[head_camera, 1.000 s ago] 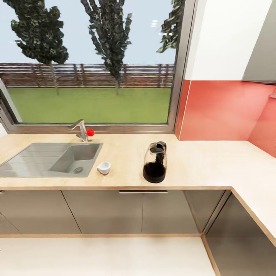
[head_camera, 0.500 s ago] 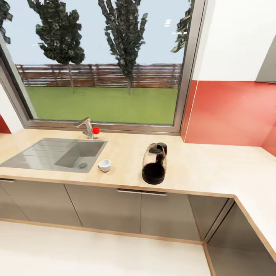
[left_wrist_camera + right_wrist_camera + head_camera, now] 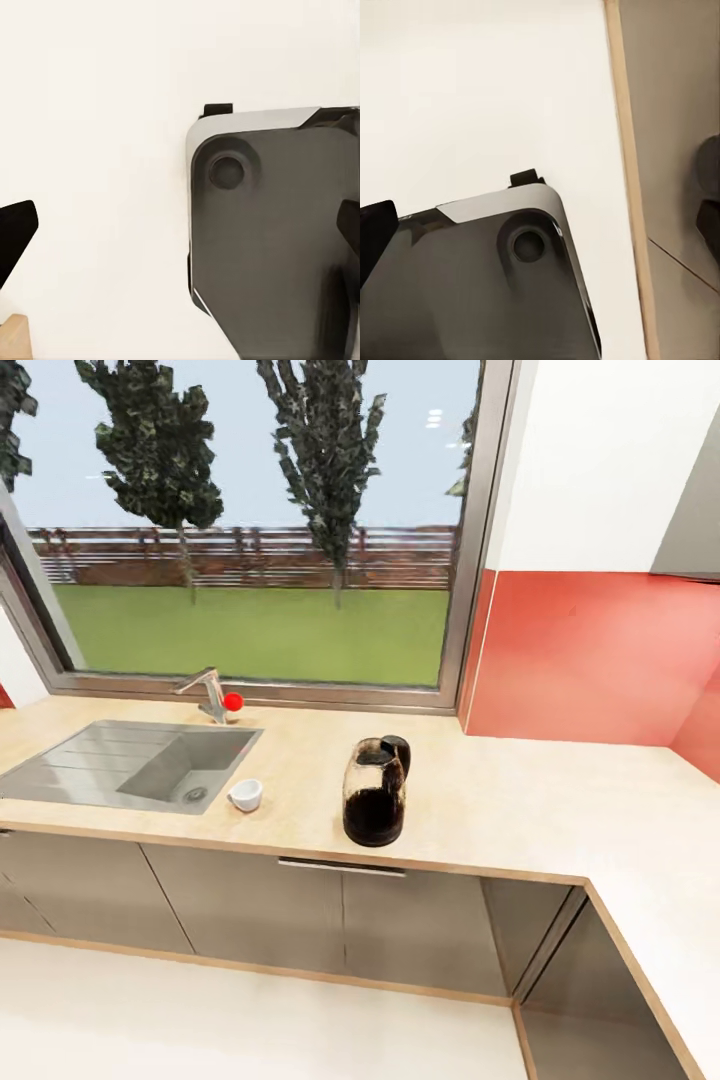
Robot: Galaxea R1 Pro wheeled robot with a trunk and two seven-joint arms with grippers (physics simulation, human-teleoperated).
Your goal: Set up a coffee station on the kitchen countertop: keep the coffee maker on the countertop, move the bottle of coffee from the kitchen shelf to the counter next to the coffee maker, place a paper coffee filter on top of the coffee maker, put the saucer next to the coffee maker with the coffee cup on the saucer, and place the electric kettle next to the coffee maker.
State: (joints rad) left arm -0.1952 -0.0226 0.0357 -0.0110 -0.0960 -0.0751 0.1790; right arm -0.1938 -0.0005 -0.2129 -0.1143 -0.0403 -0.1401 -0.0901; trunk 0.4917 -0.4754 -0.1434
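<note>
One electric kettle [image 3: 375, 791] stands upright on the tan kitchen counter [image 3: 520, 800], near its front edge and roughly midway along the window run. Its translucent body is dark with content in the lower half, and the lid detail is hard to make out. One small white coffee cup [image 3: 245, 795] sits on the counter just beside the right front corner of the steel sink [image 3: 120, 763], well apart from the kettle; its handle is too small to tell.

The sink's left end is cut off by the picture edge. One faucet [image 3: 208, 693] with a red knob stands behind the basin, below the large window [image 3: 250, 530]. Two handles show on the grey cabinet fronts [image 3: 250, 905] under the counter, one only as an end at the left picture edge.

The left wrist view shows a grey rounded part of the robot's base [image 3: 270, 240] over pale floor [image 3: 90, 112], with dark finger tips of the left claw [image 3: 180, 236] cut off at both picture edges, so they stand spread with nothing between. In the right wrist view the right claw [image 3: 544, 225] likewise shows only dark tips at the edges, spread and empty, above the base [image 3: 472, 285] and floor [image 3: 472, 75], with a cabinet front [image 3: 675, 112] alongside.
</note>
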